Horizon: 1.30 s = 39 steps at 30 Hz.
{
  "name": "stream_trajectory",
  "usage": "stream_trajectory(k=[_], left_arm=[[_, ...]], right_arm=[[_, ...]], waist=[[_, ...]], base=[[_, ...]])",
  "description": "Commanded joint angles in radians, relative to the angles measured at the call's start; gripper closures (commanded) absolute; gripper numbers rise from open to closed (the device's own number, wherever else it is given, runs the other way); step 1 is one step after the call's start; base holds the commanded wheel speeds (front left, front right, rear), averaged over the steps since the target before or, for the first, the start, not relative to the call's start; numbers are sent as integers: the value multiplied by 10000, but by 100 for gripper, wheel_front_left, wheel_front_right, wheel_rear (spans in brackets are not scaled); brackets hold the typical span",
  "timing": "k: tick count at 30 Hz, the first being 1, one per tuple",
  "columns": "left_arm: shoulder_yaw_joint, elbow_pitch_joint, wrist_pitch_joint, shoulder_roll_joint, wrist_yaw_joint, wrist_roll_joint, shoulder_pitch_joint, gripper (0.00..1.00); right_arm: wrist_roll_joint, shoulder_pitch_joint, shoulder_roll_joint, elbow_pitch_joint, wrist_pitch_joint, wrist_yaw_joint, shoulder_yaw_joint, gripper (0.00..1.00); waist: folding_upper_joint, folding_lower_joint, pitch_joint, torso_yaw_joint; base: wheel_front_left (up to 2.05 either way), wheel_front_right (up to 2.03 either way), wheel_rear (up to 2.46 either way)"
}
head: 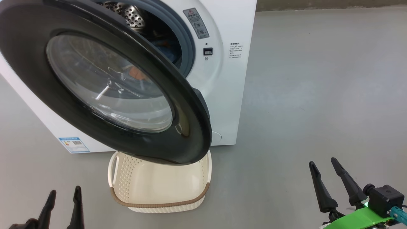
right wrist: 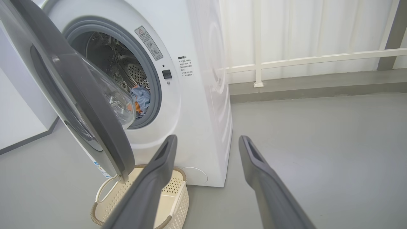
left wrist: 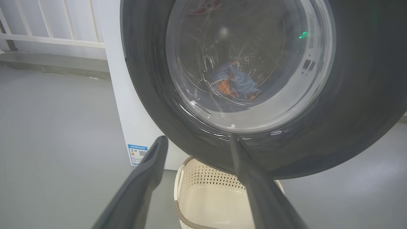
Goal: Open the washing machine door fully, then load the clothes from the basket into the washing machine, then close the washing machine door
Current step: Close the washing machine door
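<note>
The washing machine (head: 227, 95) stands white on the floor with its door (head: 28, 51) swung partway out over the basket (head: 159, 205). Blue and orange clothes (right wrist: 141, 98) lie inside the steel drum, also seen through the door glass as clothes (left wrist: 233, 84). The cream basket (left wrist: 210, 203) sits below the door with nothing showing inside it. My left gripper (head: 63, 190) is open at the lower left, apart from the basket. My right gripper (head: 322, 162) is open at the lower right over bare floor. Open fingers frame the left gripper (left wrist: 198, 140) and the right gripper (right wrist: 206, 138).
Grey floor (head: 318, 79) spreads to the right of the machine. A white railing (right wrist: 302, 58) and a low kerb run behind it. A blue label sticker (head: 73, 143) marks the machine's lower left corner.
</note>
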<state>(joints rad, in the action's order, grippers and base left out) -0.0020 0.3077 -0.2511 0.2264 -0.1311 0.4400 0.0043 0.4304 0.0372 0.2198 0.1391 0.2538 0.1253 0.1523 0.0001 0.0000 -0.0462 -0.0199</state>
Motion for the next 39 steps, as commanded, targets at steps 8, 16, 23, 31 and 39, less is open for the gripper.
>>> stream_trajectory(k=[8, 16, 23, 31, 39], left_arm=[[442, -255, -106, 112, 4, -78, -199, 0], [314, -310, -106, 50, 4, -91, -239, 0], [253, -320, -106, 23, 4, -39, -253, 0], [162, -396, -106, -167, 4, 23, -235, 0], [165, -515, -107, -378, 4, -17, -296, 0]], right_arm=[[-50, -94, 156, -215, 80, 54, 42, 0], [-56, -152, 162, -217, 80, 54, -8, 0], [-54, -187, 142, -195, 80, 54, -39, 0], [33, -614, -112, 188, 80, 54, -178, 100], [181, -2137, -179, 291, 80, 54, 179, 100]], waist=[[-1, 0, -54, -18], [-1, 0, -108, -105], [-1, 0, -135, -149], [-1, 0, -195, -249], [-1, 0, -124, -550]], base=[[0, 0, 0], [0, 0, 0], [0, 0, 0], [0, 0, 0], [0, 0, 0]])
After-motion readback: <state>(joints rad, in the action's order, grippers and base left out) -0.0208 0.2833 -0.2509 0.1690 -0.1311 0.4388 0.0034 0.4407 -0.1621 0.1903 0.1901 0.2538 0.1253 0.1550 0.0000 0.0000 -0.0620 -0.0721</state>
